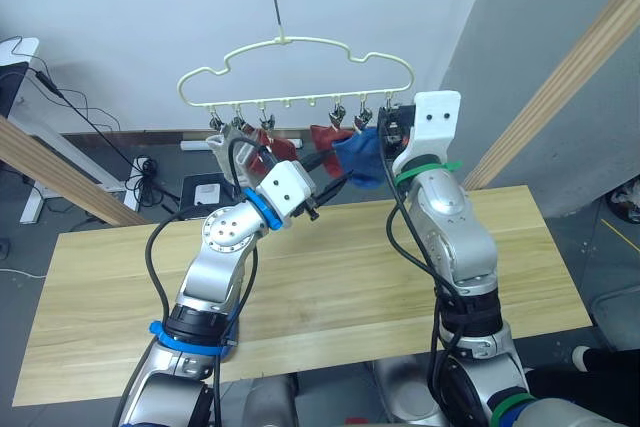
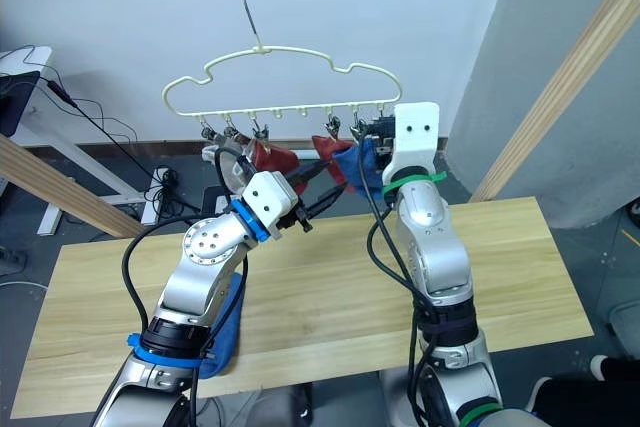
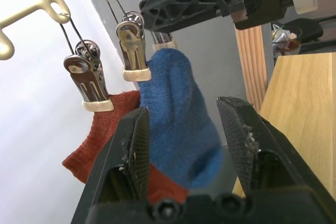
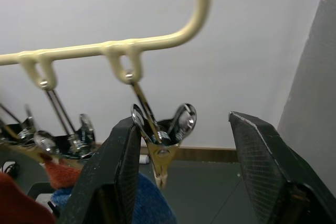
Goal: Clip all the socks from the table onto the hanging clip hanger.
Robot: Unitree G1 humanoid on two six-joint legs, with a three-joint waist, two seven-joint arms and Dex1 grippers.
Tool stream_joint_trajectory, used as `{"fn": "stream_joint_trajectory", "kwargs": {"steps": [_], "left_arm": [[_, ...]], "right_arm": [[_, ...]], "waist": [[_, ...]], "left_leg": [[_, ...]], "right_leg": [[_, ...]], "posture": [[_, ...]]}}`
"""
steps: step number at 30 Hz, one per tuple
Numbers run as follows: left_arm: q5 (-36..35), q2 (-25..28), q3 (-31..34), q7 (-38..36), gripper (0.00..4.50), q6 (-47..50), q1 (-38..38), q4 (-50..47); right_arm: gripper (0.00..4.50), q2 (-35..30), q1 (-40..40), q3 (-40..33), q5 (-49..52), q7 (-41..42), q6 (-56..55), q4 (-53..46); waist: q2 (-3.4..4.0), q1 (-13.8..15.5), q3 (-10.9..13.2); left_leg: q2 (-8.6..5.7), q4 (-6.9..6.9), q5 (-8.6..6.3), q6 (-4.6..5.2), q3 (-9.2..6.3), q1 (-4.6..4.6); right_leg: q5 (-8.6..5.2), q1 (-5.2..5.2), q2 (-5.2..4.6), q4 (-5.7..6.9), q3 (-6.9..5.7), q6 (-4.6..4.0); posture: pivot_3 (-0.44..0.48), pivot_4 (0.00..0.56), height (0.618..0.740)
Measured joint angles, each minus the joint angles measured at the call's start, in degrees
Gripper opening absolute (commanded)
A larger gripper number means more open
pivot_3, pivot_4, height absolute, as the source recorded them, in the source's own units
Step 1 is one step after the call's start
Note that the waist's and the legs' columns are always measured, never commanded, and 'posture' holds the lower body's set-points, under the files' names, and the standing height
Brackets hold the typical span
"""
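Observation:
The pale yellow clip hanger (image 1: 290,72) hangs by its hook above the far edge of the table (image 1: 330,277). Two rust red socks (image 1: 262,157) (image 1: 325,137) and a blue sock (image 1: 360,159) hang from its clips. My left gripper (image 3: 184,108) is raised to the blue sock (image 3: 178,124), open, with one finger on either side of it. My right gripper (image 4: 181,121) is open at the hanger's right end, with a metal clip (image 4: 160,145) between its fingers. Another blue sock (image 2: 225,332) lies on the table, partly hidden under my left arm.
Slanted wooden beams stand at the right (image 1: 560,77) and left (image 1: 60,177) of the table. Behind it are cables (image 1: 140,172) on the floor and a white wall. A white desk (image 1: 20,77) is at the far left.

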Motion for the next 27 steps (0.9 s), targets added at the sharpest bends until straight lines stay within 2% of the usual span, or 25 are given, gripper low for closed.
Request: {"fn": "stream_joint_trajectory", "kwargs": {"steps": [26,27], "left_arm": [[0.27,-0.10,-0.20,-0.06,2.28,-0.31,0.35,0.01],[0.28,-0.11,-0.20,-0.07,2.28,-0.32,0.36,0.01]], "right_arm": [[2.71,1.37,0.26,-0.80,3.94,3.13,-0.63,0.00],[2.33,1.36,0.26,-0.80,3.94,3.16,-0.64,0.00]], "waist": [[0.01,-0.02,-0.02],[0.01,-0.02,-0.03]], "left_leg": [[0.00,0.01,0.00,0.00,0.00,0.00],[0.00,0.01,0.00,0.00,0.00,0.00]], "right_leg": [[0.00,0.00,0.00,0.02,0.00,0.00],[0.00,0.00,0.00,0.02,0.00,-0.01]], "posture": [[-0.281,0.243,0.740],[-0.281,0.243,0.740]]}}
